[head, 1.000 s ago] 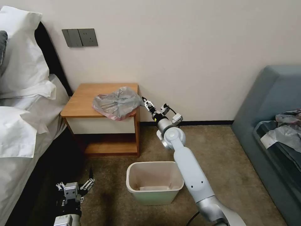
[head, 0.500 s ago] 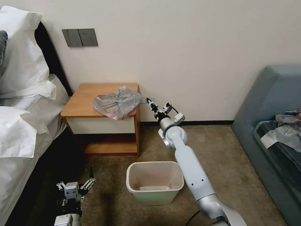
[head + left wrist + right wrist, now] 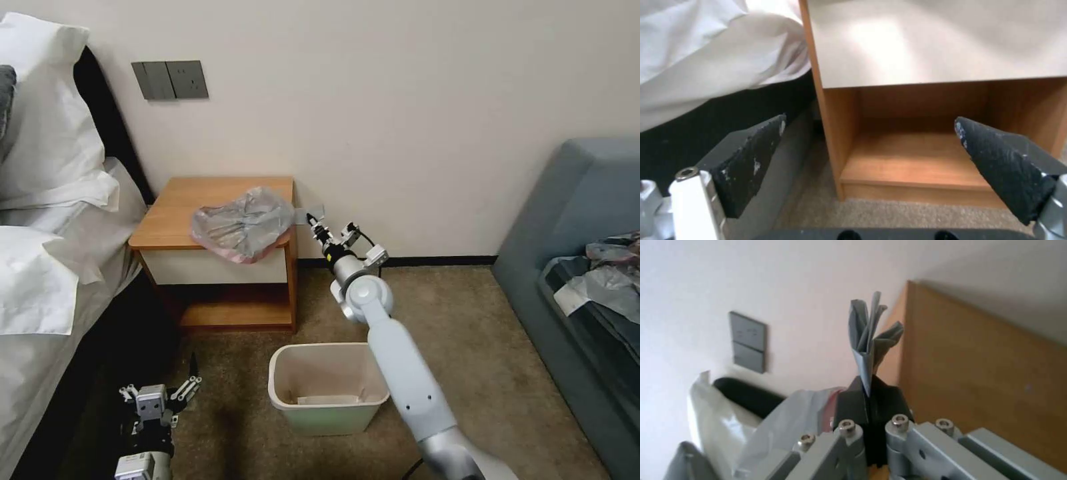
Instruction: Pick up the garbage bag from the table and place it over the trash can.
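Head view: garbage bag (image 3: 242,224) lies on the tabletop (image 3: 173,213), its corner pinched in the closed right gripper (image 3: 312,222) fingers; bulk extends leftward. Trash can (image 3: 328,387) sits below, nearer. Left gripper (image 3: 162,400) is parked low, fingers spread, empty.

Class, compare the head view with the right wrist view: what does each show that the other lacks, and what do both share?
Head view alone: the trash can on the carpet, the left gripper open and low beside the bed, and most of the garbage bag lying on the table.

Right wrist view alone: the right gripper close up, shut on a pinched fold of the garbage bag.

Both: the garbage bag, the table, the right gripper and the wall switch plate.
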{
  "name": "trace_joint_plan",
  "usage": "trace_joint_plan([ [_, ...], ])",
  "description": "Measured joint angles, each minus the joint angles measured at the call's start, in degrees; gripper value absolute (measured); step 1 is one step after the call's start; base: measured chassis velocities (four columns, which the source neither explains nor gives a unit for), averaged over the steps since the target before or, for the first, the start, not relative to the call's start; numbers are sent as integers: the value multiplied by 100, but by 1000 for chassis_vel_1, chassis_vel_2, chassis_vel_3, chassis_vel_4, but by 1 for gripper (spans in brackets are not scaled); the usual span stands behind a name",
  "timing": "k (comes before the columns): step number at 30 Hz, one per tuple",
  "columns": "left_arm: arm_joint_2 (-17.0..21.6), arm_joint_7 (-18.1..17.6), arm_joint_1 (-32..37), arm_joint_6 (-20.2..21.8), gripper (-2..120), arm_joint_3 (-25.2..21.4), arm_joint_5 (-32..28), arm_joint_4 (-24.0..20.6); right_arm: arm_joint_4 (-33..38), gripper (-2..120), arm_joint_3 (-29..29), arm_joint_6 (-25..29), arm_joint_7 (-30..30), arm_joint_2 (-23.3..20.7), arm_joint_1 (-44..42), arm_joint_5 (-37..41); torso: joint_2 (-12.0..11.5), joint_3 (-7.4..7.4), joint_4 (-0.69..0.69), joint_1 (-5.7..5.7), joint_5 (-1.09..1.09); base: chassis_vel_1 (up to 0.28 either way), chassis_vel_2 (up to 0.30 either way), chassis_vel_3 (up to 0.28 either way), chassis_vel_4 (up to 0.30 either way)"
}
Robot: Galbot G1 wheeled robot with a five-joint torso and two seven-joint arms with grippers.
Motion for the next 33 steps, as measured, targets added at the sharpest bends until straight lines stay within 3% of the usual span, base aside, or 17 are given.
trace_joint_plan([
  [6,0,-43,-95,7,100,-19,-318,-37,745,0,-231,206,310,1,-447,-30,0,0,1,-1,0,0,0,0,0],
  [9,9,-75,-161,16,100,-24,-587,-84,1346,0,-435,451,793,1,-850,-31,0,0,1,0,-1,0,0,0,0],
  [20,184,-157,-309,119,100,-47,-974,-124,2556,0,-803,745,2144,0,-1591,-250,0,0,0,-1,0,0,0,0,0],
  [33,233,-165,-458,131,100,7,-994,51,3447,0,-936,611,2301,-446,-2366,-269,0,0,0,-1,1,0,0,0,0],
])
